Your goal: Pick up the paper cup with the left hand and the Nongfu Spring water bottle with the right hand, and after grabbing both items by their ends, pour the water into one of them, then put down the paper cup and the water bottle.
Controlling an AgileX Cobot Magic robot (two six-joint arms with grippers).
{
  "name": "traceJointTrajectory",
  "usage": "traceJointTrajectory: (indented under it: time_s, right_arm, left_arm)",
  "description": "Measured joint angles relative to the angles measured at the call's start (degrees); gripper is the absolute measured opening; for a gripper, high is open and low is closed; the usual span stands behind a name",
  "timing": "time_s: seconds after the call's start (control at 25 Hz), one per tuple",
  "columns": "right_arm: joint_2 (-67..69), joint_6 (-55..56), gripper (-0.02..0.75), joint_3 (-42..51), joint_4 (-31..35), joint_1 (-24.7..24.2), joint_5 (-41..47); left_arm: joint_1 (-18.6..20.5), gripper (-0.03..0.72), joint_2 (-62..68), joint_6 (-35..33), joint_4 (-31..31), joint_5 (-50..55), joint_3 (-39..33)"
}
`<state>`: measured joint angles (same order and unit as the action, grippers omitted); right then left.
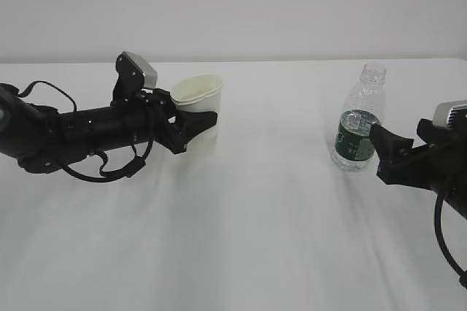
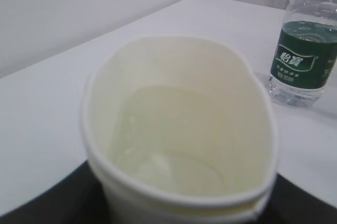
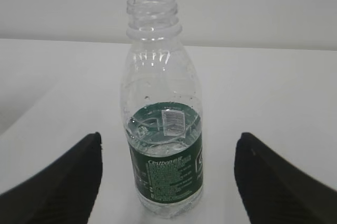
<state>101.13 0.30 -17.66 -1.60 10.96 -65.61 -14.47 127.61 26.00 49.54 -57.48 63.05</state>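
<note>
While the cup (image 1: 198,99) was held over the left part of the white table (image 1: 241,238), the left hand (image 1: 191,123) had its black fingers (image 1: 197,121) pressed against the cup's sides. The rim was squeezed from round into an oval, as the left wrist view made plain, and the cup leaned a little to the left in the exterior view. Whether its base touched the table or hung just above it could not be told. Inside the cup (image 2: 179,140) a shallow pool of clear water (image 2: 168,150) lay over the pale cream bottom. A grey-silver box (image 1: 139,70) rode on top of that wrist.

Well apart, on the right part of the table, the bottle (image 1: 357,121) stood upright, capless, its dark green label around the lower body. Water (image 3: 166,129) reached about as high as the top of the label. The right hand (image 1: 390,154) was just beside the bottle on its right, low at label height. In the right wrist view its fingers (image 3: 63,182) stood spread wide on either side of the bottle (image 3: 164,124), clear of it, with bare table showing in both gaps.
</note>
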Motion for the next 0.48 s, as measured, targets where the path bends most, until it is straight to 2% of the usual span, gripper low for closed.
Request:
traceJointTrajectory:
  time_s: [0.48]
  right_arm:
    - [0.0,0.0,0.588,0.0,0.0,0.0,0.0]
  left_arm:
    - [5.94,0.424,0.0,-3.52,-3.55,-5.21,-4.5]
